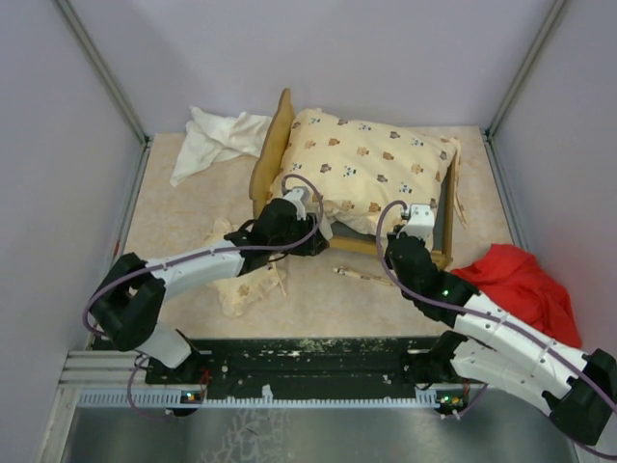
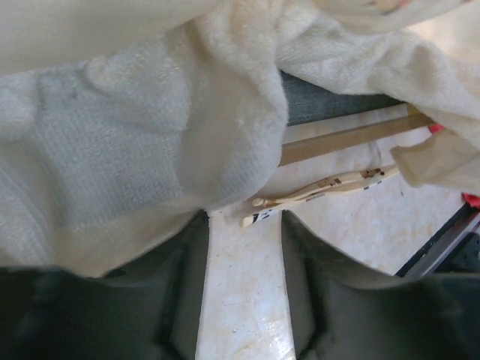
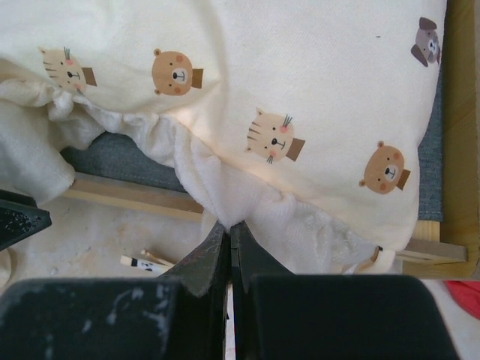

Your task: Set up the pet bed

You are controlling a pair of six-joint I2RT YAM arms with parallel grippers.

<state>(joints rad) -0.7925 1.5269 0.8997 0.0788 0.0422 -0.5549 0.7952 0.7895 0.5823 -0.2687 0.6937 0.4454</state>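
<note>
Right wrist view: right gripper [image 3: 229, 227] pinches the cushion's [image 3: 315, 67] near edge, left gripper [image 2: 244, 219] gapes empty; a slipped pinch could leave it overhanging the bed frame [image 3: 459, 112].

Bare desk [image 1: 328, 309] lies open before the bed frame [image 1: 273, 145], save a small pillow [image 1: 249, 289] and thin cloth strip (cushion [image 1: 371, 169] overhangs its front edge).

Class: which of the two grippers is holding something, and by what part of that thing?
The right gripper pinches the cushion by the fleecy fabric at its near edge. The left gripper is open and holds nothing.
</note>
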